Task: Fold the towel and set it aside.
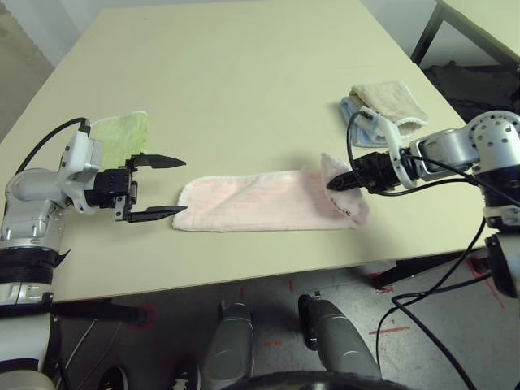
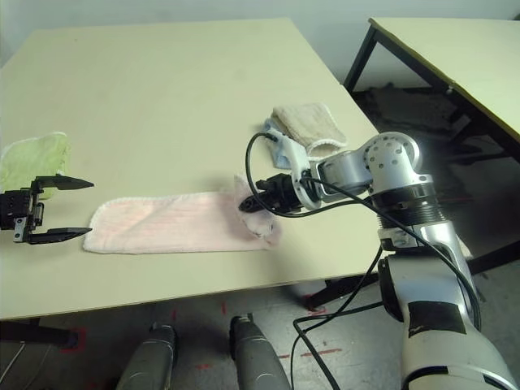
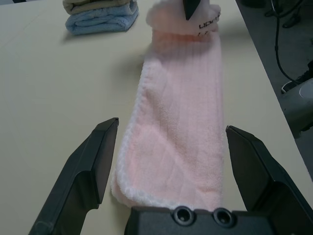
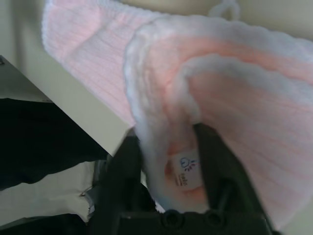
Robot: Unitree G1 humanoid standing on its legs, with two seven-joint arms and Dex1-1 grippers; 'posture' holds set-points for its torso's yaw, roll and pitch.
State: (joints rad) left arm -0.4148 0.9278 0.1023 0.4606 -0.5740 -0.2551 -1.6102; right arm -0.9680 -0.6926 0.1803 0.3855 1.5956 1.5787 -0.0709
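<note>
The towel (image 1: 260, 203) is lying as a long folded strip near the worktop's (image 1: 244, 97) front edge. The right hand (image 1: 340, 184) is pinching its lifted end; the left hand (image 1: 166, 187) is waiting open. Another fold and setting aside remain.

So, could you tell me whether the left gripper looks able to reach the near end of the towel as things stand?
Probably yes: the left gripper is open, level with the towel end, with bare table between.
</note>
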